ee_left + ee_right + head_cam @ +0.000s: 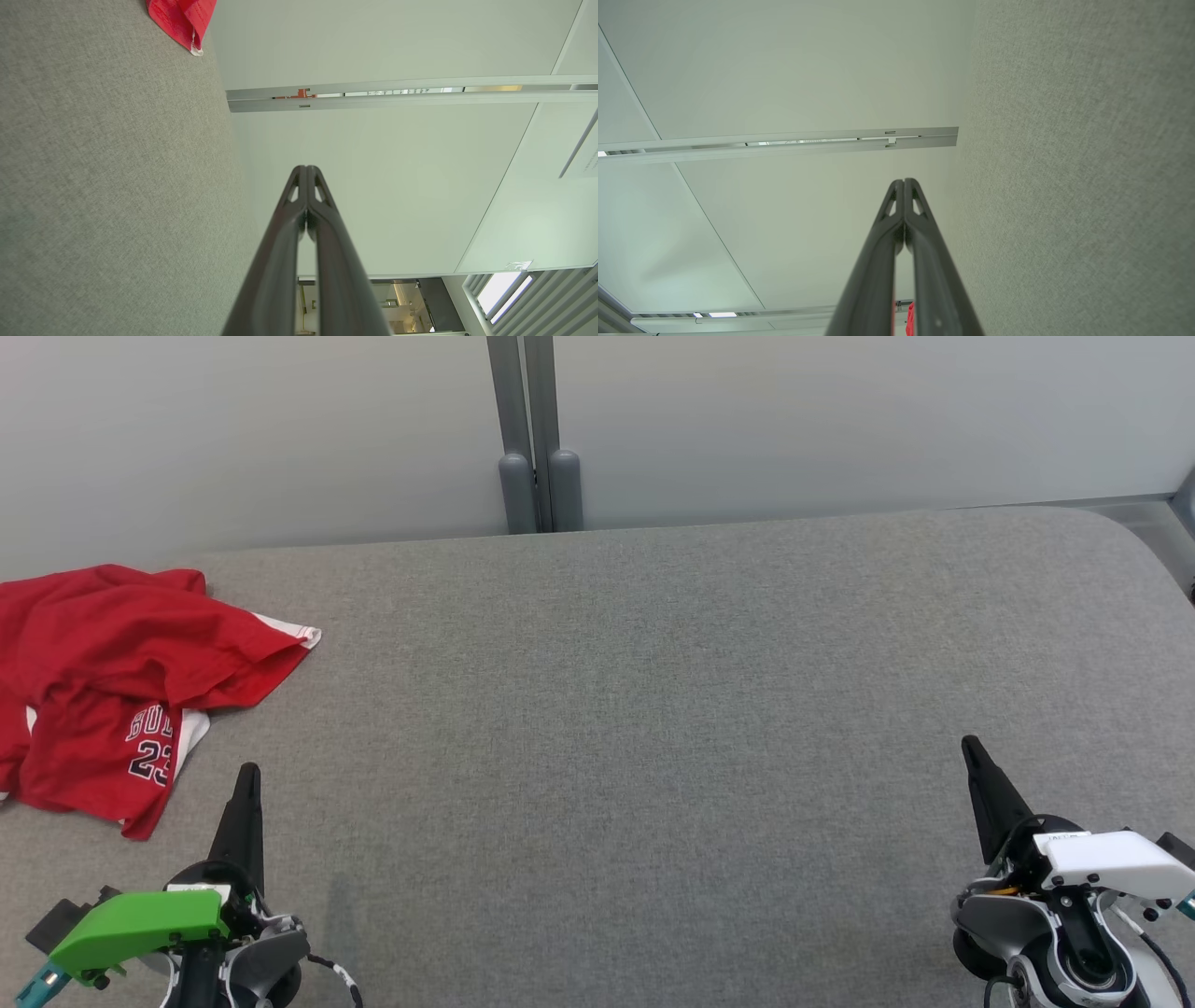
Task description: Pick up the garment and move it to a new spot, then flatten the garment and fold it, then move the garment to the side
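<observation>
At the far left, we find the garment, a red jersey, crumpled at the edge of the grey padded surface and not yet lifted. Near its lower hem sits the left gripper, fingers pressed together and empty. We judge the bare middle suitable as the new spot. At the right, well apart, the right gripper is likewise closed and empty, apparently parked before the first pick.
</observation>
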### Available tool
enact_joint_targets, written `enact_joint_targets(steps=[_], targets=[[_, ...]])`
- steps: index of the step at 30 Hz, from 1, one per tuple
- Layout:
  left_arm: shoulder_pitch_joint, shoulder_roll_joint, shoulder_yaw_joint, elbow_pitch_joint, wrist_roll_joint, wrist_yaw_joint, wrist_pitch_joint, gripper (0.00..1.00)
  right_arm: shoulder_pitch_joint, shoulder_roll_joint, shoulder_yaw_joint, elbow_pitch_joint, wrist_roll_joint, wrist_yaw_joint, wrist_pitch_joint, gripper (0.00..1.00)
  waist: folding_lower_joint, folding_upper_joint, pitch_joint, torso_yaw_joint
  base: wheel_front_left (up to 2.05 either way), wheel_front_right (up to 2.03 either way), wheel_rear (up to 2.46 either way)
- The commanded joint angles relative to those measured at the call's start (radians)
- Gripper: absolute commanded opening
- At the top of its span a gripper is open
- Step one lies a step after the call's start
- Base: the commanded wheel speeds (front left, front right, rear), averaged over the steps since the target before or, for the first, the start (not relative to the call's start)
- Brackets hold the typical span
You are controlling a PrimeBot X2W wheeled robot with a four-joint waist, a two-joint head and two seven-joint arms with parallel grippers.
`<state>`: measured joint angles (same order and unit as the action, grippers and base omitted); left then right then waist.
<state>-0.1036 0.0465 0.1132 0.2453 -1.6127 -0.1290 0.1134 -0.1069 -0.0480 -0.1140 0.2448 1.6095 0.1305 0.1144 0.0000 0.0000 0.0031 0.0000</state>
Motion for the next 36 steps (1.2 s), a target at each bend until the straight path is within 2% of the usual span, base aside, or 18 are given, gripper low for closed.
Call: enact_joint_targets(steps=[1, 22, 23, 31, 36], targets=[[-0.013, 0.008, 0.002, -0.002, -0.001, -0.006, 0.004, 0.0, -0.006, -0.005, 0.001, 0.001, 0.007, 0.0, 0.002, 0.0, 0.0, 0.0, 0.0, 0.0, 0.0, 0.0, 0.0], [-0.013, 0.008, 0.002, -0.002, -0.001, -0.006, 0.004, 0.0, -0.006, -0.005, 0.001, 0.001, 0.007, 0.0, 0.002, 0.0, 0.0, 0.0, 0.0, 0.0, 0.0, 0.0, 0.0], [0.0, 0.0, 0.0, 0.0, 0.0, 0.0, 0.0, 1.0, 0.0, 0.0, 0.0, 0.0, 0.0, 0.0, 0.0, 1.0, 0.0, 0.0, 0.0, 0.0, 0.0, 0.0, 0.0], [0.021, -0.006, -0.025, 0.022, 0.008, 0.001, -0.025, 1.0, 0.029, 0.006, 0.009, 0.009, -0.003, 0.0, -0.022, 1.0, 0.0, 0.0, 0.001, 0.001, 0.0, 0.0, 0.0], [0.023, -0.005, -0.041, 0.018, 0.036, 0.001, -0.05, 1.0, 0.039, -0.007, 0.024, -0.008, -0.044, 0.0, -0.049, 1.0, 0.0, 0.0, 0.002, 0.002, 0.0, 0.0, 0.0]])
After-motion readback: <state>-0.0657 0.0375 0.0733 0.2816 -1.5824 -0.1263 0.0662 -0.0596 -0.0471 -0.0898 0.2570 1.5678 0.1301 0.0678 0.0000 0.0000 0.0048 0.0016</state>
